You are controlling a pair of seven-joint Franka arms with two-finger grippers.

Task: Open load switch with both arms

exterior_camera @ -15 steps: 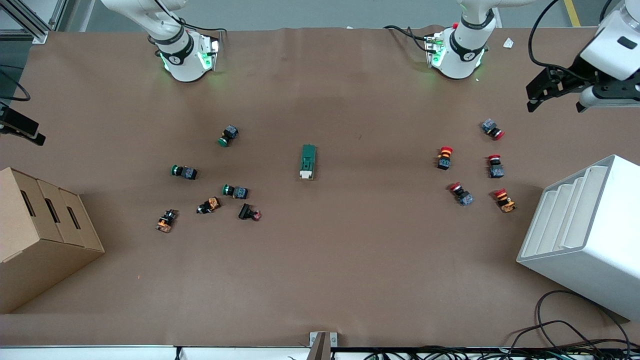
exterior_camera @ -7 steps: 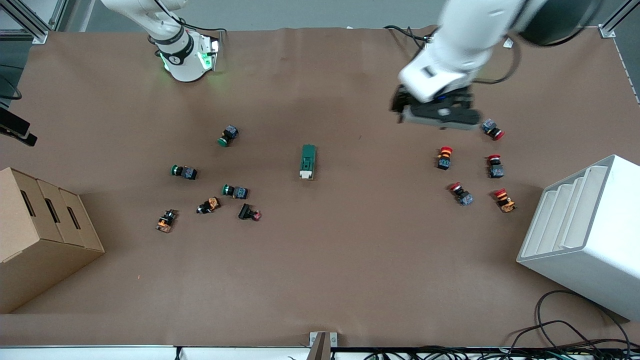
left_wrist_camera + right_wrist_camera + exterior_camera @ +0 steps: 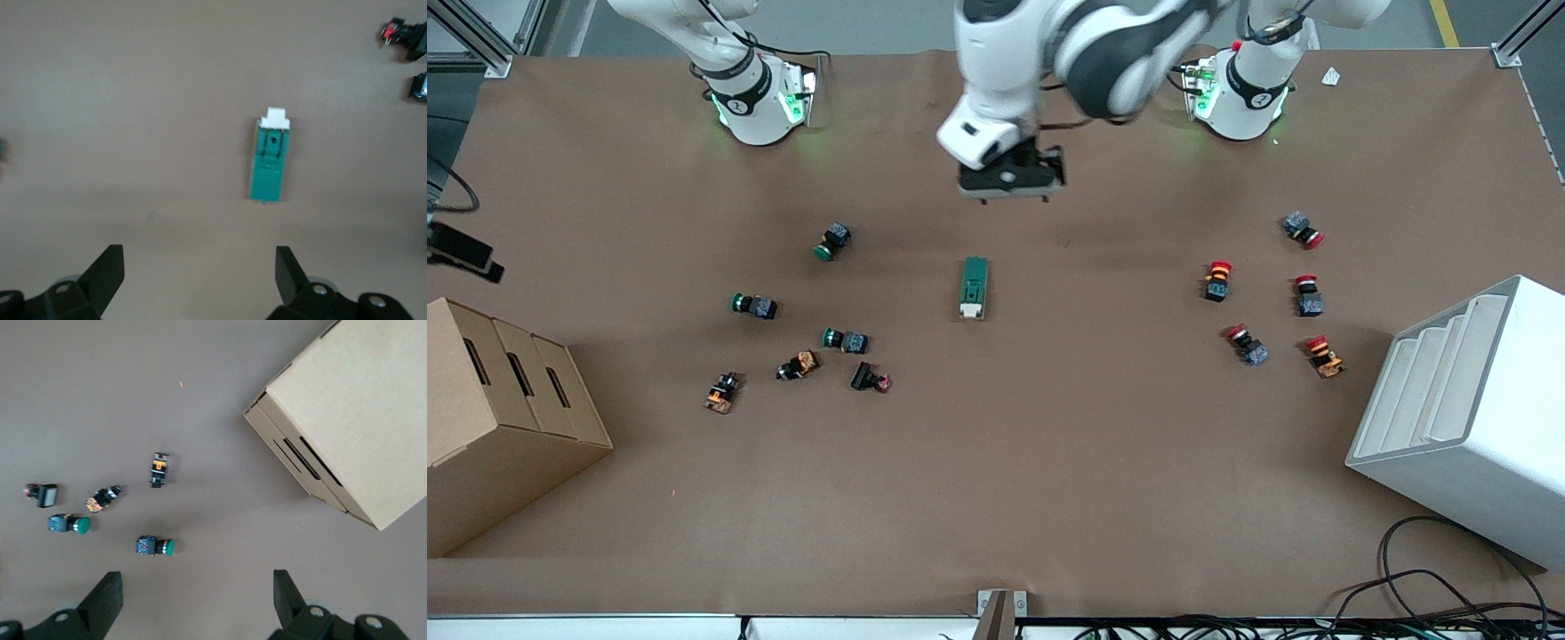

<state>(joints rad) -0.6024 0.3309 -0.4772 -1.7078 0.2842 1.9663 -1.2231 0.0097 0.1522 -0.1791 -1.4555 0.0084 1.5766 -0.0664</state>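
The load switch (image 3: 975, 287), a dark-green block with a white lever end facing the front camera, lies flat in the middle of the table. In the left wrist view the load switch (image 3: 270, 163) shows ahead of the fingers, apart from them. My left gripper (image 3: 1011, 184) hangs over bare table on the robots' side of the switch; it is open (image 3: 199, 267) and holds nothing. My right gripper (image 3: 463, 251) hangs at the right arm's end of the table, above the edge by the cardboard box. It is open (image 3: 197, 593) and empty.
Several green-capped and orange push buttons (image 3: 845, 340) lie toward the right arm's end, several red-capped ones (image 3: 1217, 279) toward the left arm's end. A cardboard box (image 3: 498, 418) and a white stepped bin (image 3: 1476, 418) stand at the table's two ends. Cables (image 3: 1423, 596) trail near the front edge.
The left arm has swung from the left arm's end of the table to over its middle, close to the load switch. The right gripper has barely shifted. The switch has not moved.
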